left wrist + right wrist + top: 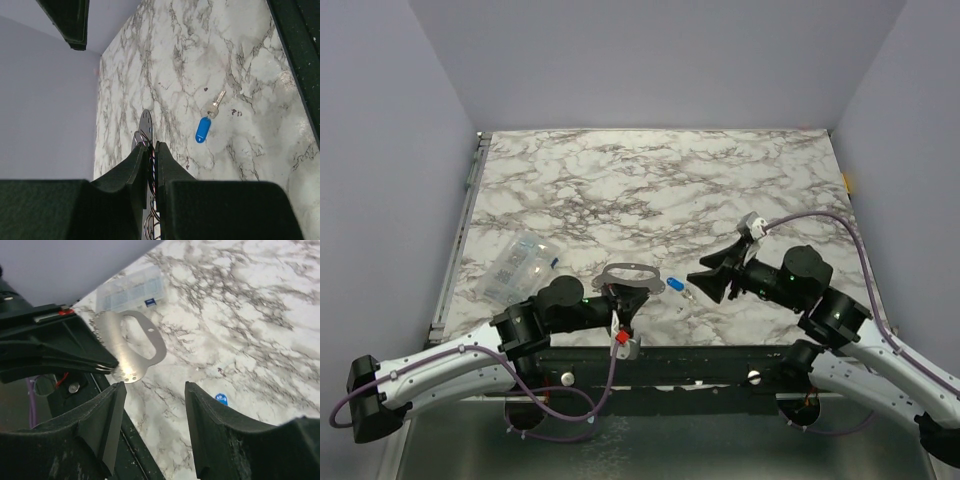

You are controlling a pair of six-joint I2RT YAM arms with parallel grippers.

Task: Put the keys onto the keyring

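My left gripper [151, 148] is pressed together on the keyring [145, 121], pinching one end of the flat grey loop by the middle of the bench's [720, 190] near edge. My right gripper [152, 407] stands spread and holds nothing, facing the loop. Between the two, the blue-headed silver key [216, 104] lies on the bench. A clear packet [520, 265] sits toward the left edge.

Top overhead; both wrists close, sharing keyring [112, 345].
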